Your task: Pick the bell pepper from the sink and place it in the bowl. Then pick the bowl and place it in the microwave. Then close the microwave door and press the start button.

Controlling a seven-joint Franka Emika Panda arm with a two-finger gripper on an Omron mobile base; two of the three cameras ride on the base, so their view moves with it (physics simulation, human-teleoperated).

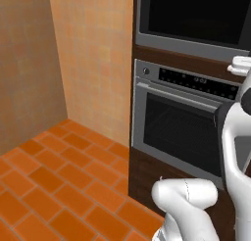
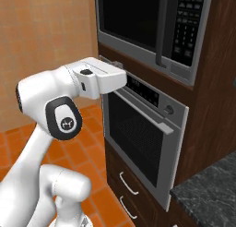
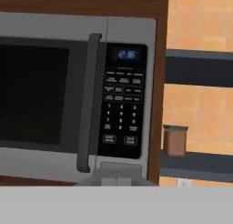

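The microwave (image 3: 54, 95) is built into the dark wood cabinet, and its door (image 3: 32, 95) of black glass lies closed flat against the front. A vertical grey handle (image 3: 88, 100) separates the door from the keypad (image 3: 120, 104), which has a lit clock above and two wider buttons in its bottom row. My gripper (image 3: 116, 175) is shut with nothing in it, just below the keypad's lower edge and a short way off the front. In the right base view the gripper (image 2: 117, 63) is held out toward the strip under the microwave (image 2: 138, 18). The bell pepper, bowl and sink are out of view.
A windowed wall oven (image 2: 138, 134) with a control strip sits directly under the microwave, with drawers (image 2: 126, 187) below it. A dark stone counter corner (image 2: 212, 189) is at the right. A brown canister (image 3: 174, 140) stands on a shelf beside the cabinet. Orange tile floor (image 1: 59, 181) spreads to the left.
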